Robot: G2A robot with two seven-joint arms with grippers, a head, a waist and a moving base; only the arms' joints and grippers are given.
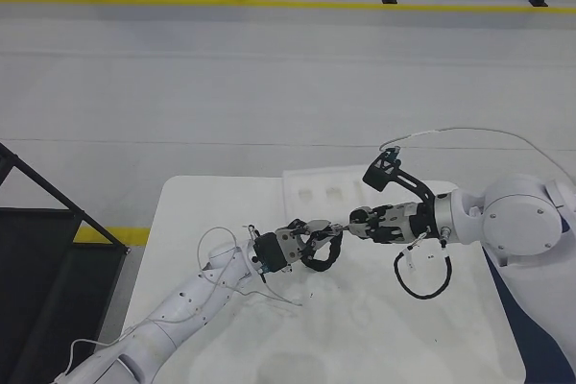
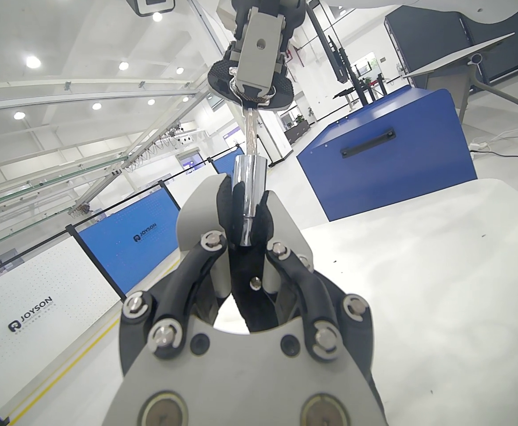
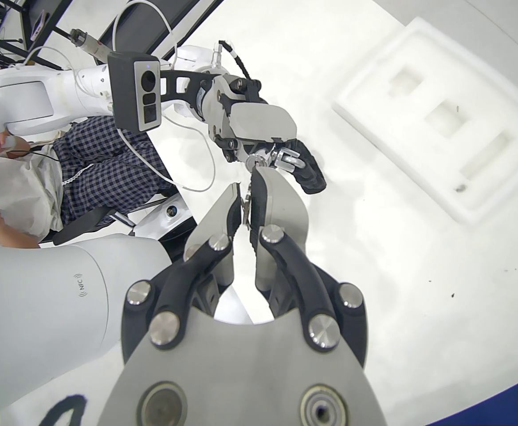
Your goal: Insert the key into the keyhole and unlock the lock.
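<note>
My left gripper [image 2: 245,193] is shut on a chrome cylinder lock [image 2: 249,179], holding it up above the white table [image 1: 365,326]. A black cable [image 1: 326,255] loops from the lock. My right gripper [image 2: 259,84] is shut on the head of the key [image 2: 252,132]. The key's silver blade runs down to the lock's end face, its tip at or just inside the keyhole. In the right wrist view my right gripper [image 3: 248,188] pinches the key [image 3: 244,211], pointing at the keyhole [image 3: 257,161] in the left gripper [image 3: 265,152]. Both grippers meet mid-table [image 1: 331,233].
A white foam tray [image 1: 317,192] with rectangular recesses lies at the table's far edge, just behind the grippers. A black cable loop [image 1: 422,278] hangs below the right wrist. A black frame [image 1: 38,221] stands off the table's left side.
</note>
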